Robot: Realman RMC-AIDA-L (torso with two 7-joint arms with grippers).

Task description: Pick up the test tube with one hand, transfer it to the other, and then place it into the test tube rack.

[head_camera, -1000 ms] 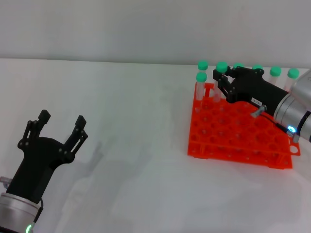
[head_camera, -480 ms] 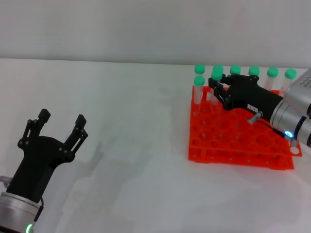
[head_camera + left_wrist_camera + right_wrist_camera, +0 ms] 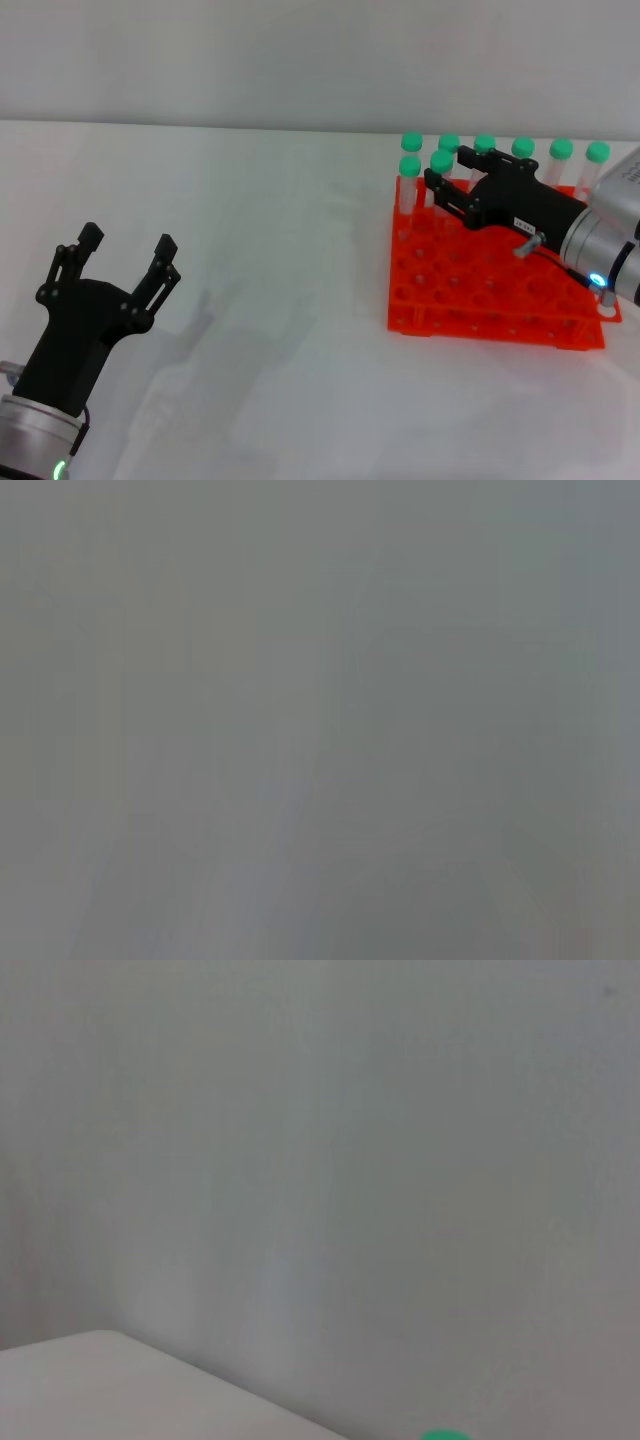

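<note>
Fingers of the right gripper (image 3: 436,186) open around a test tube (image 3: 441,172) in the rack (image 3: 480,290); left gripper (image 3: 125,258) fingers spread.

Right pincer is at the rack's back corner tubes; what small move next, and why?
Probably back away to the right. The right pincer is letting go of the tube in the rack's second row, beside other tubes. The left pincer waits open near the front.
</note>
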